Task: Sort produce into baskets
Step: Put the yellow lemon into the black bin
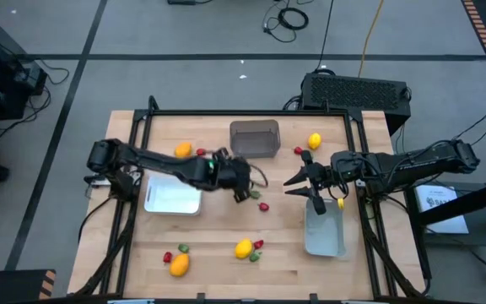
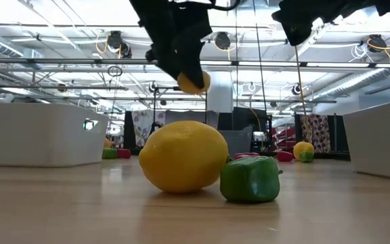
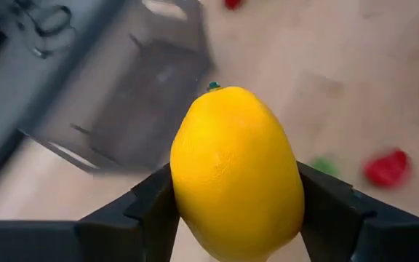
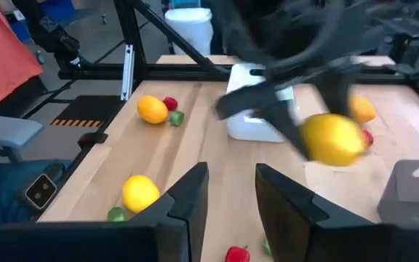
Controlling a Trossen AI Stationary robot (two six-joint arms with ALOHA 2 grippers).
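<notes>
My left gripper hovers over the table's middle, shut on a yellow lemon, which also shows in the low view as the lemon high above the tabletop. The dark grey basket stands at the far middle, one white basket at the left, another white basket at the right. My right gripper waits open and empty over the right basket's far end. Loose produce rests on the table: an orange fruit, a far lemon, a red piece, a near lemon. My left gripper pinches the lemon between its two fingers, one finger on each long side. The fingers slant downward from the table's left. The lemon's green stem tip points away from the gripper, and the fruit hangs clear of the table.
Near the front edge lie an orange fruit with a red piece and a green piece. A green piece sits beside the near lemon. A black frame rail runs along the far side.
</notes>
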